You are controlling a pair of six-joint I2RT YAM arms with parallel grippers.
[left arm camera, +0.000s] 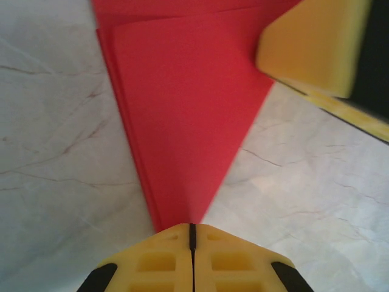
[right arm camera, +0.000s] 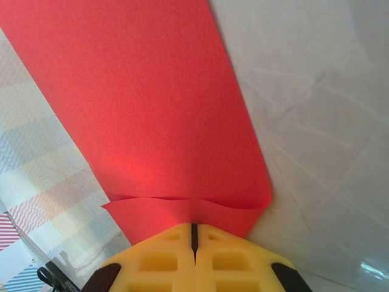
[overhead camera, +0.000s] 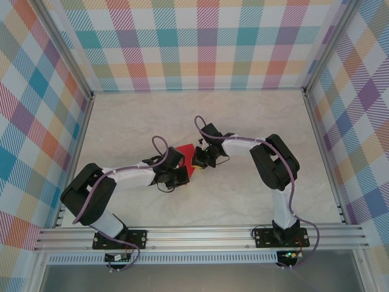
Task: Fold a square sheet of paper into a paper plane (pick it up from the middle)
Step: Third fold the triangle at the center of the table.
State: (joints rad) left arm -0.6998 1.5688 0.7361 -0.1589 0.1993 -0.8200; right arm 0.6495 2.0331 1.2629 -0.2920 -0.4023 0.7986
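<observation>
We are clamping the square sheet of paper (left arm camera: 182, 115) with the left gripper (left arm camera: 192, 232) (on its point) and the right gripper (right arm camera: 193, 231), its length running straight ahead of both.

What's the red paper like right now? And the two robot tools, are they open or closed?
red paper: folded into a layered, pointed shape, pinched in two places.
left tool: shut on the red paper's pointed tip.
right tool: shut on an edge of the red paper, which curls over beside it.
</observation>
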